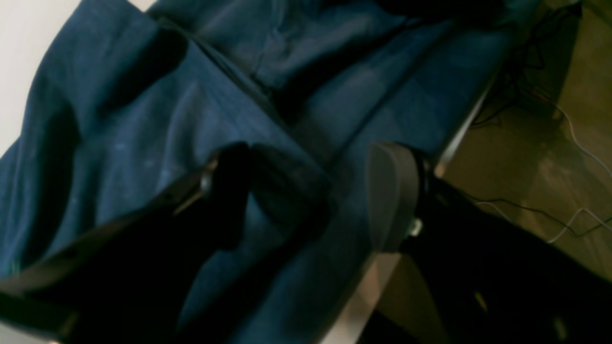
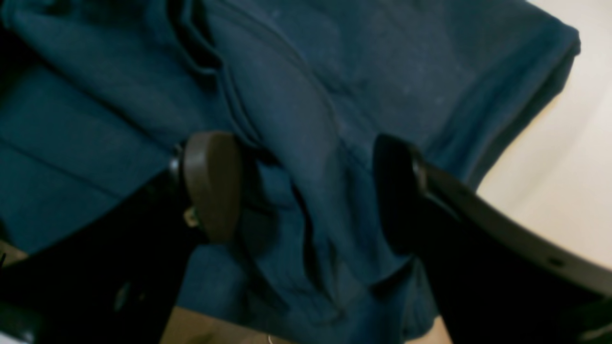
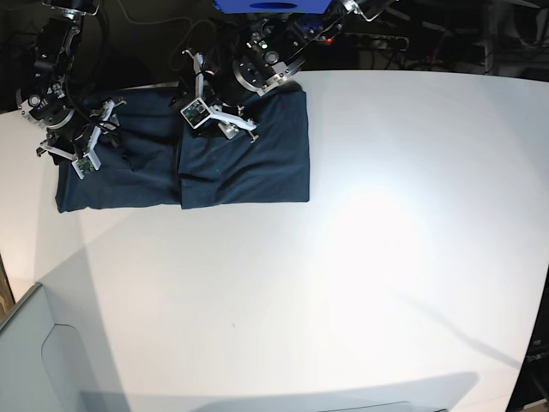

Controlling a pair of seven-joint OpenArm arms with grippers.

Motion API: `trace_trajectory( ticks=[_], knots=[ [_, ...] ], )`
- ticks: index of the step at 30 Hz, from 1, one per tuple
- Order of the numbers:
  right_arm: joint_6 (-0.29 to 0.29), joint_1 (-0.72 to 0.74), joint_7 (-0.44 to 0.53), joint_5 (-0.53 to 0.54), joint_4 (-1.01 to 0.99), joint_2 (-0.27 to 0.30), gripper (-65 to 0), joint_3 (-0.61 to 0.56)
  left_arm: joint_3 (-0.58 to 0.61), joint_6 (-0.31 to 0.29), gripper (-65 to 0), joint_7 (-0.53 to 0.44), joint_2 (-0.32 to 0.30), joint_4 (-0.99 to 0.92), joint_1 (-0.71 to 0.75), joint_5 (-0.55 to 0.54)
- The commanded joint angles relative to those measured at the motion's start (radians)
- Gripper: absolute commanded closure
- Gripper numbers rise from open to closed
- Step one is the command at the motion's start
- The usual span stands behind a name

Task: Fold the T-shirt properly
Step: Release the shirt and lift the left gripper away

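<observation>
The dark navy T-shirt [image 3: 257, 163] lies partly folded at the back left of the white table [image 3: 386, 215]. A thicker folded panel sits on its right half, and a flatter part reaches left. My left gripper [image 3: 219, 118] hovers over the shirt's back edge. In the left wrist view it [image 1: 311, 196] is open, and wrinkled cloth [image 1: 143, 129] lies under the spread fingers [image 1: 392, 191]. My right gripper [image 3: 86, 150] is over the shirt's left end. It [image 2: 306, 191] is open too, and a raised ridge of fabric [image 2: 296, 119] runs between its fingers [image 2: 213, 186].
The shirt hangs slightly over the table's back edge [image 1: 459, 138]. Beyond it is brown floor with loose cables [image 1: 564, 143]. Both arm bases and a blue unit [image 3: 270, 4] stand behind the table. A grey panel [image 3: 51, 360] sits at the front left corner.
</observation>
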Motion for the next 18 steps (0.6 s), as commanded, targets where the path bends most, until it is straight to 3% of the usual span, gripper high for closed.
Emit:
trace_trajectory(
  ticks=[1,3,12,18],
  knots=[
    [0.018,0.005,0.015,0.012,0.017,0.014,-41.1,0.005,0.008,0.014,-36.5,-0.021,0.039,-0.006,-0.008,0.013],
    [0.018,0.005,0.015,0.012,0.017,0.014,-41.1,0.005,0.008,0.014,-34.0,-0.022,0.052,-0.028,-0.024,0.013],
    [0.018,0.005,0.015,0.012,0.017,0.014,-41.0,0.005,0.008,0.016,-0.4,-0.022,0.072,-0.008,-0.031,0.013],
    [0.018,0.005,0.015,0.012,0.017,0.014,-41.0,0.005,0.005,0.017,0.0,-0.028,0.072,0.011,-0.031,0.013]
  ],
)
